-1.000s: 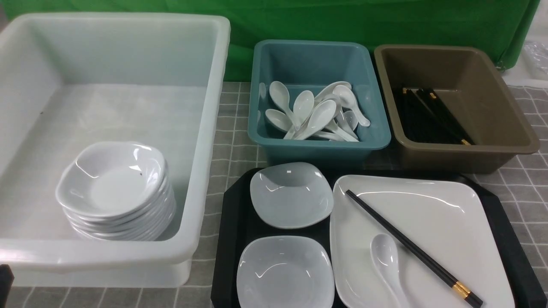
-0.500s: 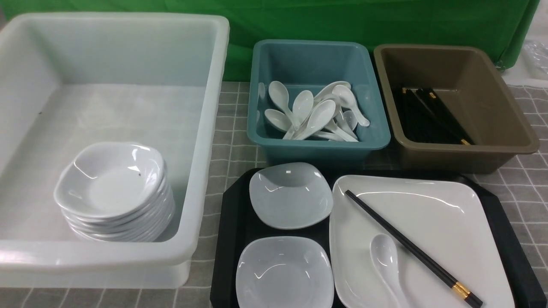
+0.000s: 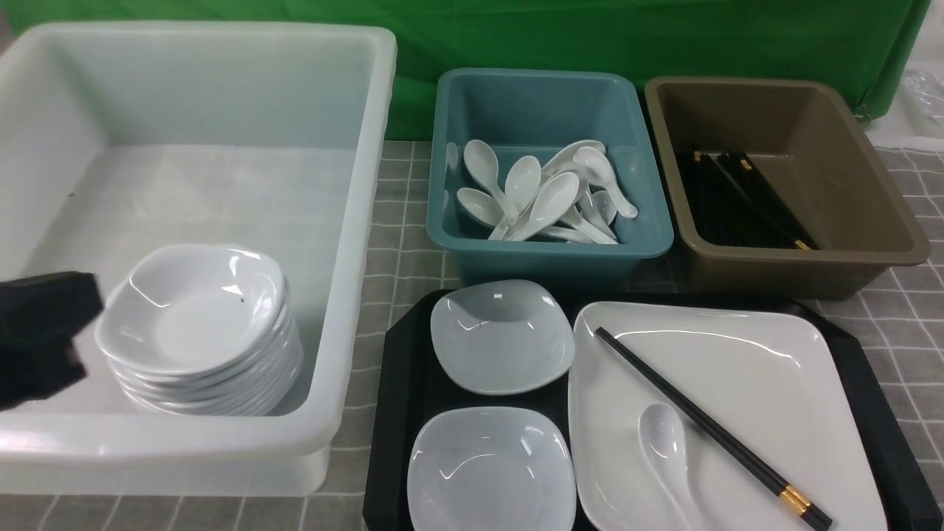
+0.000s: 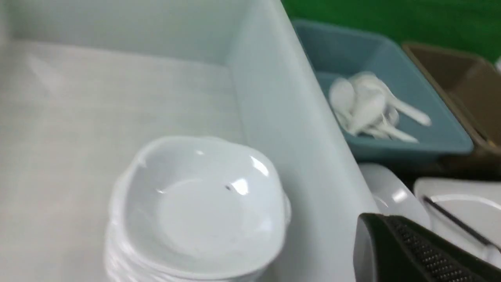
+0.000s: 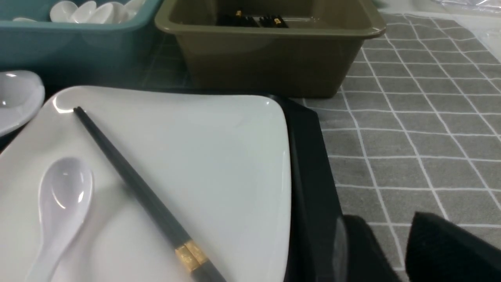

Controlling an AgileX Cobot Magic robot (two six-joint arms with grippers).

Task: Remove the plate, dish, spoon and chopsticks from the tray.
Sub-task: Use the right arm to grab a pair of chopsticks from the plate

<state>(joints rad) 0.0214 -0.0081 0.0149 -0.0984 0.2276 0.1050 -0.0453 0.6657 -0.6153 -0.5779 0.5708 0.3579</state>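
Note:
The black tray (image 3: 398, 354) holds the large white plate (image 3: 745, 361) on its right side. The white spoon (image 3: 667, 442) and the black chopsticks (image 3: 708, 428) lie on the plate. Two small white dishes (image 3: 501, 335) (image 3: 490, 468) sit on the tray's left side. My left gripper (image 3: 74, 310) is shut and empty, hovering over the white tub beside a stack of dishes (image 3: 199, 324). My right gripper (image 5: 385, 223) is open with nothing between its fingers, low over the cloth just off the tray's right edge (image 5: 309, 156). It is out of the front view.
A big white tub (image 3: 354, 221) fills the left. A teal bin (image 3: 553, 96) with several spoons and a brown bin (image 3: 870, 184) with chopsticks stand behind the tray. Grey checked cloth (image 3: 907, 324) covers the table.
My left gripper has come up into the front view at the left edge, over the tub beside the dish stack. Nothing on the tray has moved.

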